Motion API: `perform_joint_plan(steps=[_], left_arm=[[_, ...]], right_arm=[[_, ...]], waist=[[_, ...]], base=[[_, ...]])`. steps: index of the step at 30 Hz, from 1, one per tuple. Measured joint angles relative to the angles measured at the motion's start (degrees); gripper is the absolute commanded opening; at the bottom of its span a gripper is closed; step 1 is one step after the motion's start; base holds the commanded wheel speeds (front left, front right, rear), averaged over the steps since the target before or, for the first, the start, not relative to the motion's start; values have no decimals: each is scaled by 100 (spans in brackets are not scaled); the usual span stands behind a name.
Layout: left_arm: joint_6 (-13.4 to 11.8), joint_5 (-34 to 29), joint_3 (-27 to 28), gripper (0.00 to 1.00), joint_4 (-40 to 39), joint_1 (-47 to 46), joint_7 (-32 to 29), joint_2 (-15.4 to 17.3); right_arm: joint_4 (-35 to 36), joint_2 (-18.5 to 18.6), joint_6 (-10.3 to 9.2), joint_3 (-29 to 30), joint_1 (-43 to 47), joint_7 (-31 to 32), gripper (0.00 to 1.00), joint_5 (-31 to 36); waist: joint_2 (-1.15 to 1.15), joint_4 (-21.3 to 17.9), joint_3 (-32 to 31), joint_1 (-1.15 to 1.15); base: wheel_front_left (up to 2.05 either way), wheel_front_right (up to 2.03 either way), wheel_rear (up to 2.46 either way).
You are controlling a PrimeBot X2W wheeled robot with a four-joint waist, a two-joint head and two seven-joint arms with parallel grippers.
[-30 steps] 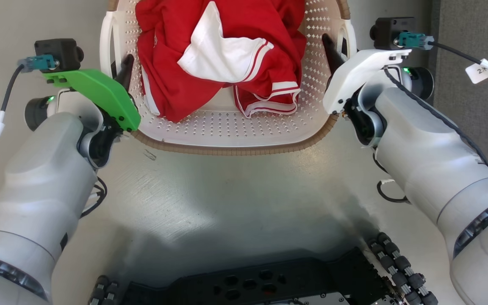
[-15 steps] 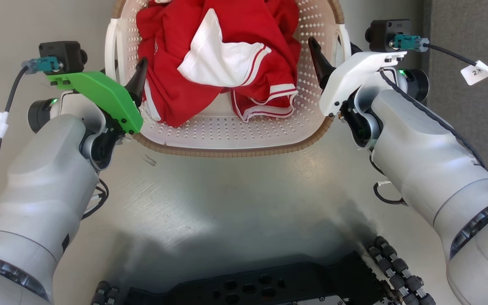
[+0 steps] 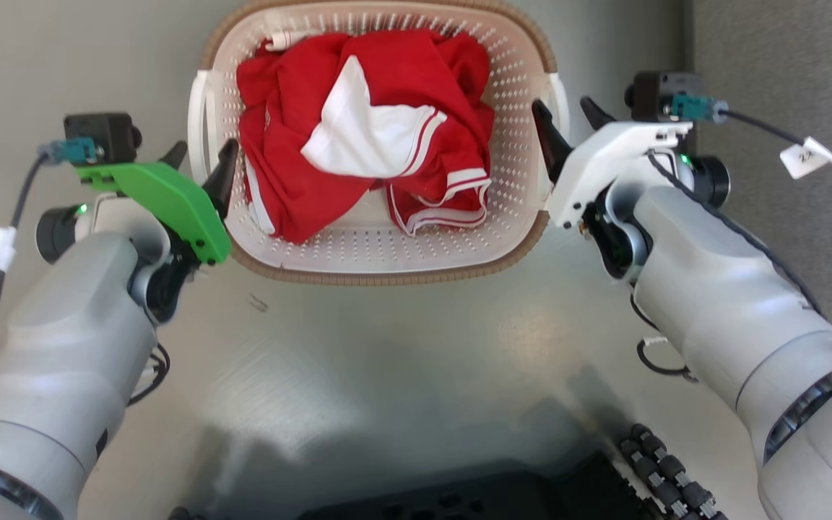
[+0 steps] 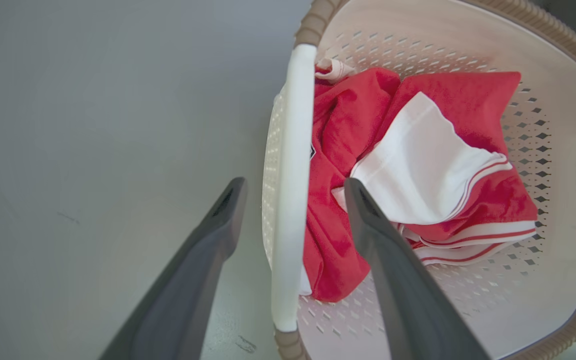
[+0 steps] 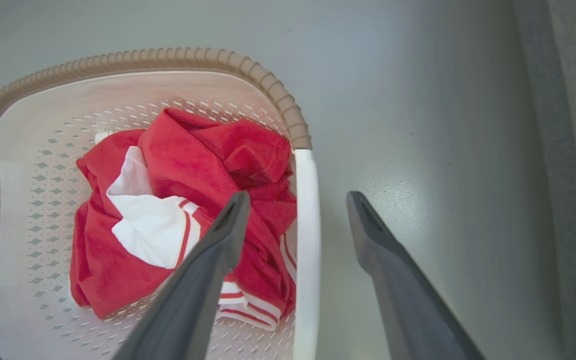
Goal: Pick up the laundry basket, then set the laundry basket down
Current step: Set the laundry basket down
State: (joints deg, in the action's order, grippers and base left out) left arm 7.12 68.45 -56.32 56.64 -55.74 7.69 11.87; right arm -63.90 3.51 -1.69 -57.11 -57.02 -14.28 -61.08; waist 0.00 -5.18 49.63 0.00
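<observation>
Count by kind

There is one cream-white perforated plastic laundry basket (image 3: 387, 245) with one brown woven-look rim (image 3: 387, 277) and two white side handles (image 3: 197, 123). In it lies one heap of red and white cloth (image 3: 401, 72); how many pieces, I cannot tell. There are two grippers, the left gripper (image 3: 204, 148) and the right gripper (image 3: 560, 103), with two long dark fingers (image 4: 393, 280) each.

garment (image 3: 293, 188): red-white, crumpled | floor (image 3: 401, 347): pale grey, glossy, scuffed

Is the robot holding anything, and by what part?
Nothing is held. The left tool and right tool stand open astride the handles of the laundry basket.
</observation>
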Motion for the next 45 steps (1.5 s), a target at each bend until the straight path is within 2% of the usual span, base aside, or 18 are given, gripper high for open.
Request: perform_joint_plan(steps=[15, 26, 31, 38, 45], left_arm=[[0, -9, -260, 100, -343, 532, 457, 132], [0, -26, -213, 100, -714, 816, 657, 298], [0, -29, 20, 100, -984, 976, 675, 365], [0, -412, 959, 100, -1559, 1057, 675, 636], [0, -851, 1722, 100, -1953, 1762, 673, 710]], right_arm=[[-37, 0, 12, 398, 375, 0, 100, 42], [521, 235, 64, 803, 564, -4, 100, 561], [848, 376, 54, 1063, 870, -5, 100, 838], [1515, 597, -74, 1626, 1247, -7, 100, 1254], [2245, 619, -145, 2090, 1902, -7, 100, 1703]], waist=[[0, -88, -919, 0], [0, -96, -1782, 0], [0, -81, -2190, -1], [0, -29, -2765, -1], [0, 44, -3340, 0]], base=[[0, 0, 0], [0, 0, 0], [0, 0, 0], [0, 0, 0], [0, 0, 0]])
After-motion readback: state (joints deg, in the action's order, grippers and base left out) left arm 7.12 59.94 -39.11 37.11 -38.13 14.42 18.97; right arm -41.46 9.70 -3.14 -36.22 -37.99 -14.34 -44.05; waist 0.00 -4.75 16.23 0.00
